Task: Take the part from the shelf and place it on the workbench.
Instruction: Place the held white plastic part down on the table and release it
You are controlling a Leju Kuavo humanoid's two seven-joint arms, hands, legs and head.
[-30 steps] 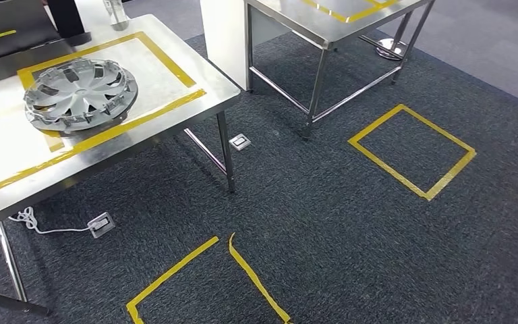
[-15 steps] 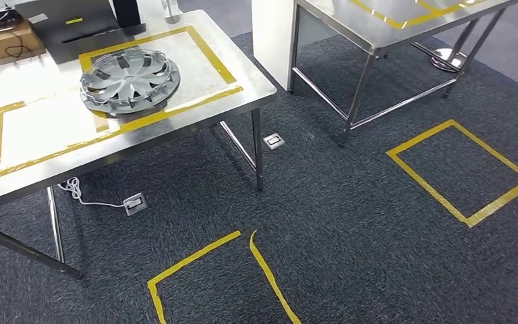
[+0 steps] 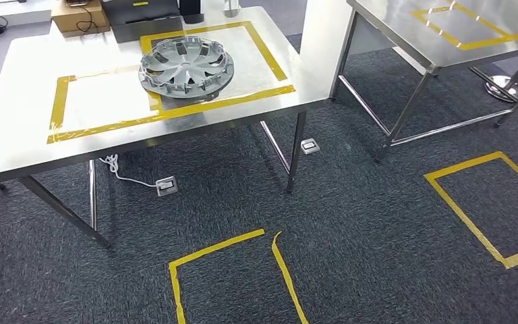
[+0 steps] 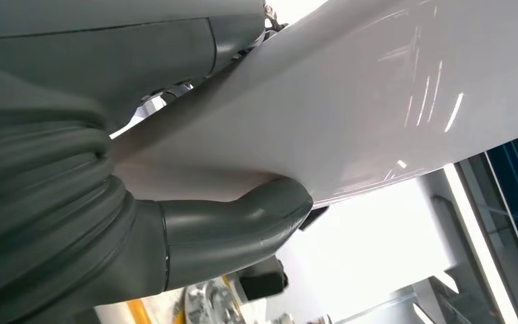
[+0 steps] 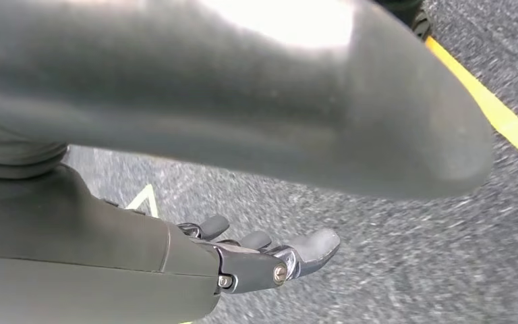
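Observation:
In the left wrist view my left hand grips a large, smooth, pale part, thumb on one face and the dark fingers on the other. The part's outline runs out of the picture. A silver hubcap lies on the steel workbench, inside a yellow tape frame, ahead and to the left in the head view. My right hand hangs over the dark carpet with its fingers stretched out and nothing in them.
A second steel table stands at the back right, beside a white pillar. Yellow tape squares mark the carpet. Floor sockets and a white cable lie under the workbench. A cardboard box and black gear sit at its far edge.
The camera has swung left: the whole scene has slid right in the picture, and more of the workbench with the hubcap has come into view. Nothing on it has moved.

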